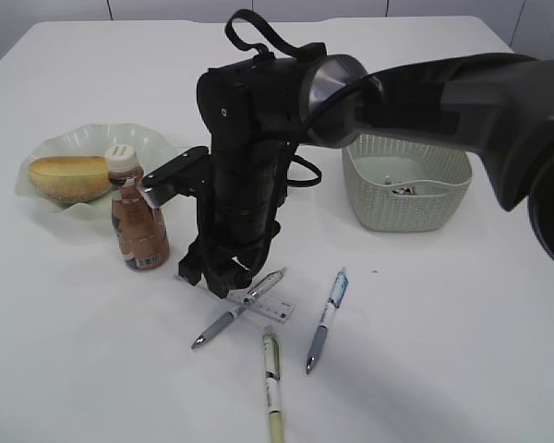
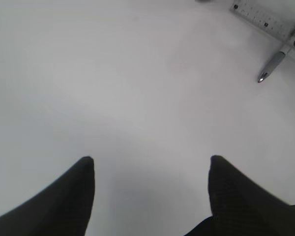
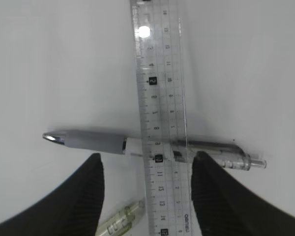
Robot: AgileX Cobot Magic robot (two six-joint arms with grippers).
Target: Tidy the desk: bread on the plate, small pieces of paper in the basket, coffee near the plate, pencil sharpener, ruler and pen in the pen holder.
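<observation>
Bread [image 1: 67, 177] is on the plate [image 1: 157, 146] far left, coffee bottle [image 1: 138, 221] just beside it, paper bits in the basket [image 1: 406, 198] on the right: those look done. Left: ruler [image 3: 160, 118] lying across a pen [image 3: 137, 146] near centre, two more pens [image 1: 328, 318] (no pen holder or sharpener in view). Right gripper [image 3: 145, 169] spread, straddling the ruler. Left gripper [image 2: 150, 169] spread over bare table.

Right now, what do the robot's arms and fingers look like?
The arm is glossy black with a shiny silver ring at one joint and black cables looping over the wrist. Each end effector has two dark, pointed fingers with a finely textured, matte surface, the same on the left.
</observation>
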